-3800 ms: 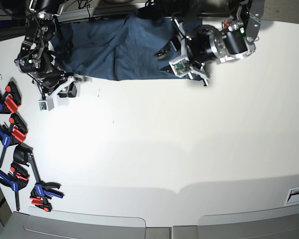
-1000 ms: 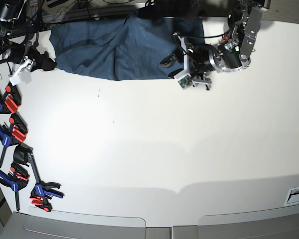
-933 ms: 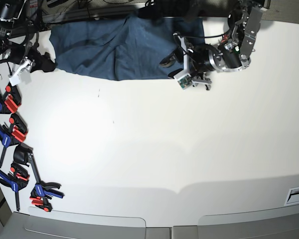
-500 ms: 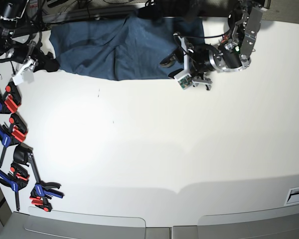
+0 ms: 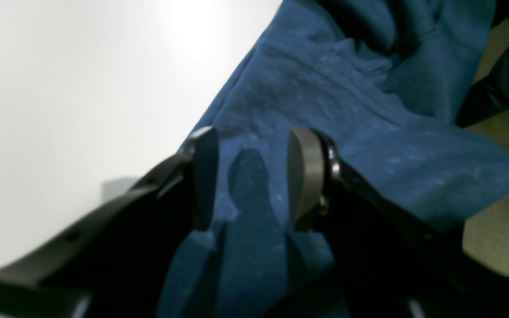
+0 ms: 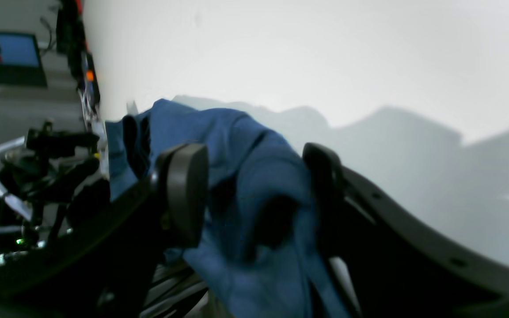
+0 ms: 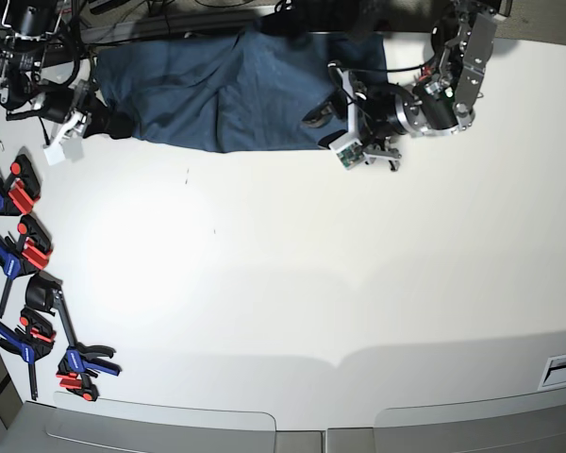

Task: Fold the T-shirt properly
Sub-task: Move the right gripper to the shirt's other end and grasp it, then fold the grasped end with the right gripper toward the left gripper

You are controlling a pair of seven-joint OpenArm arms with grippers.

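Left pincer (image 5: 250, 179) stands open over the right end of the T-shirt (image 7: 226, 94), fingers (image 5: 302, 176) apart with only cloth beneath them and nothing pinched; in the base view it (image 7: 328, 106) lies at the shirt's near right edge. Right pincer (image 6: 250, 190) is also spread wide, a raised fold of the shirt (image 6: 254, 176) sitting between the two pads; whether the pads press the cloth cannot be told. In the base view it (image 7: 99, 123) is at the shirt's left corner. T-shirt lies spread, wrinkled, along the far edge of the table (image 7: 311, 283), part of it draping over that edge. Row of blue and red clamps (image 7: 24, 255) lines the table's left side, well apart from the shirt. White printed tag (image 7: 561, 368) at the near right edge, writing too small to read. Table surface is plain white with glare. Cables and dark hardware (image 7: 151, 14) crowd the far side; a lit screen (image 6: 5, 55) shows in the right wrist view, unreadable.
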